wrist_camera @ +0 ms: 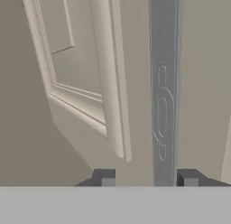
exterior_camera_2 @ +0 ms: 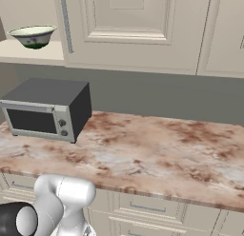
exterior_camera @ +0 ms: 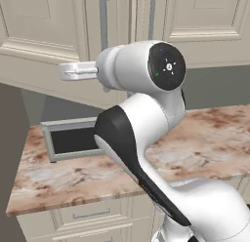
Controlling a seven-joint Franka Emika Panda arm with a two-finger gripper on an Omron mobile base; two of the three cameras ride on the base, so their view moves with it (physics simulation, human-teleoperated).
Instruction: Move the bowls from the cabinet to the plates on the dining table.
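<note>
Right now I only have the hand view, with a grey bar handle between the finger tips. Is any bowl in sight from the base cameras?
Observer: Yes. The right base view has the cream-white bowl on an open cabinet shelf, upper left.
Operator: What's below it?
Observer: A grey toaster oven on the marbled counter.
Operator: Any other handle nearby?
Observer: The left base view shows a second bar handle on the next door to the right.

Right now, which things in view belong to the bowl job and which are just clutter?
Job:
- bowl, cream-white, on the open cabinet shelf
- cabinet handle, between the gripper fingertips

Clutter:
- marbled counter
- toaster oven on the counter
- drawer fronts below
</note>
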